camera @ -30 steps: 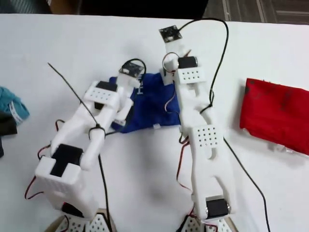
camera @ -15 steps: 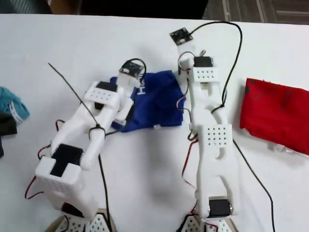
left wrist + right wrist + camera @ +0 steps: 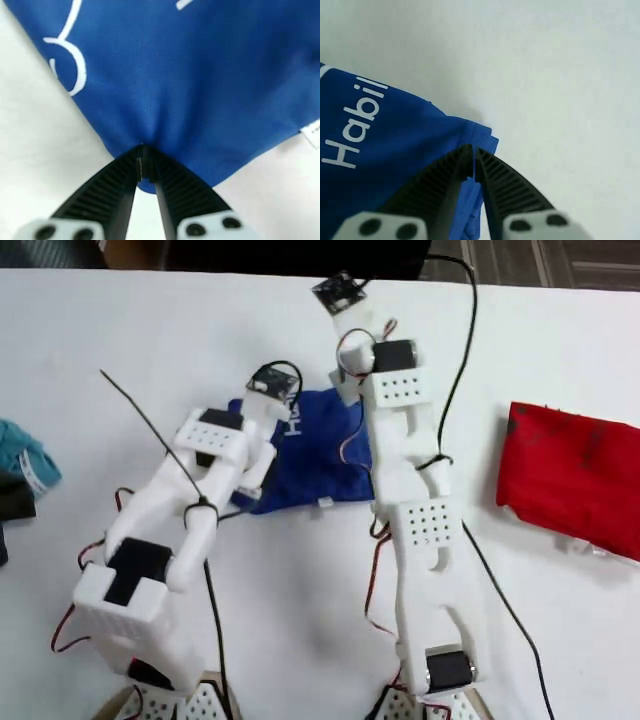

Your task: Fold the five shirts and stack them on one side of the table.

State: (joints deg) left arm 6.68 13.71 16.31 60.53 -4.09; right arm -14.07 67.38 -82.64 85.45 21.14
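Left tool [image 3: 143, 167] clenches blue shirt, right tool [image 3: 473, 161] is shut over it [image 3: 320, 455]; right arm [image 3: 430, 530] overlaps its edge. Red shirt [image 3: 575, 480] lies well apart.

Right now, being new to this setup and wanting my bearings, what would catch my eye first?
The blue shirt in the middle of the table, pinched at its edge by the left gripper, with the right gripper closed over its corner. Next, a red shirt lying flat on the table's right side, apart from both arms.

Left arm [image 3: 190, 490] and right arm [image 3: 420, 525] are hiding parts of the blue shirt [image 3: 320, 455]; view edges are cropping the red shirt [image 3: 575, 475] and teal cloth [image 3: 22, 455].
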